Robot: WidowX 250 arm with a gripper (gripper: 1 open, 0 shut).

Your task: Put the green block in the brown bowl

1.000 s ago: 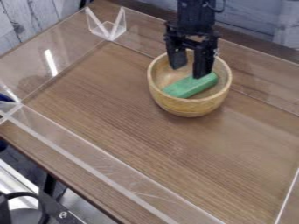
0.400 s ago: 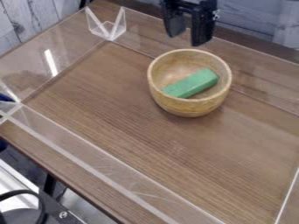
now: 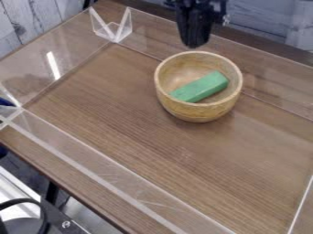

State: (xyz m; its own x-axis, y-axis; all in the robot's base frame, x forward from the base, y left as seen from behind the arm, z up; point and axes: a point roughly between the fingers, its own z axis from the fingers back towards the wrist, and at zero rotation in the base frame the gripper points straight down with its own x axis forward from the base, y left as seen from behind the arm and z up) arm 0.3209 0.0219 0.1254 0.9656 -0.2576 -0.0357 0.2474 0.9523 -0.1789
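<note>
The green block (image 3: 199, 88) lies flat and slanted inside the brown bowl (image 3: 196, 111), which stands on the wooden table right of centre toward the back. My gripper (image 3: 195, 40) hangs above and just behind the bowl's far rim, pointing down. Its dark fingers are drawn together into one mass with nothing between them. It touches neither the bowl nor the block.
A clear plastic wall (image 3: 73, 146) fences the wooden tabletop (image 3: 123, 128) on all sides. A small clear plastic bracket (image 3: 110, 26) stands at the back left corner. Black cables (image 3: 31, 218) hang below the front left edge.
The gripper rose out of the bowl, where its open fingers straddled the green block, leaving the block lying there. Its fingers then came together.
</note>
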